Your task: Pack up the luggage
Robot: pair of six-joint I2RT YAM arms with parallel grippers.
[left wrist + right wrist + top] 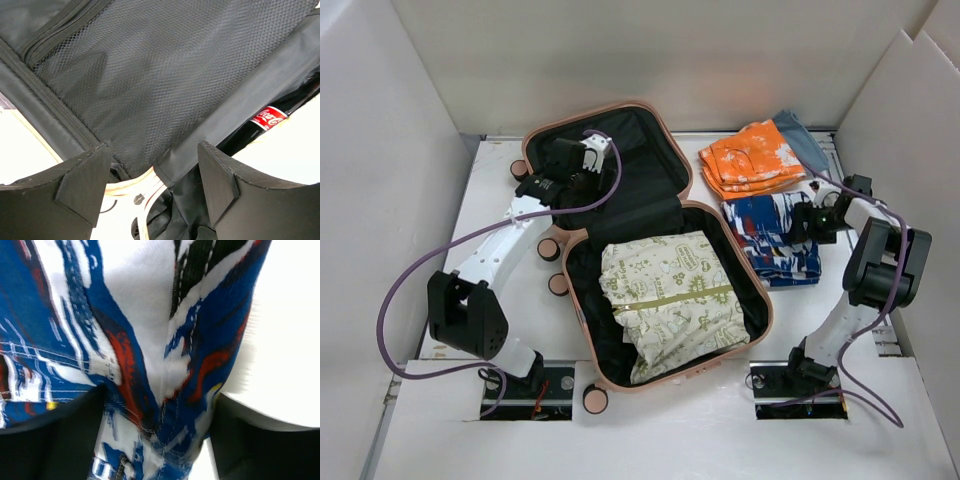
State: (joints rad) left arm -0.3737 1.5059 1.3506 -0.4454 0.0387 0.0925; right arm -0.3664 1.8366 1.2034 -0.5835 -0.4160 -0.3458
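Note:
The pale pink luggage (760, 330) lies open, its black-lined lid (650, 165) at the back. A cream patterned folded garment (670, 300) lies in the front half. My left gripper (582, 165) hovers over the lid's left side, open and empty. In the left wrist view my left gripper (155, 175) sits above the mesh pocket (160, 75) and the pink rim (130, 192). My right gripper (808, 222) is open, its jaws on either side of a bunched fold of the blue, white and red garment (770, 240), which fills the right wrist view (150, 340).
An orange floral garment (752, 158) lies folded behind the blue one, on a grey-blue piece (802, 140). A Coca-Cola bottle (267, 119) shows inside the luggage near the hinge. White walls enclose the table on three sides.

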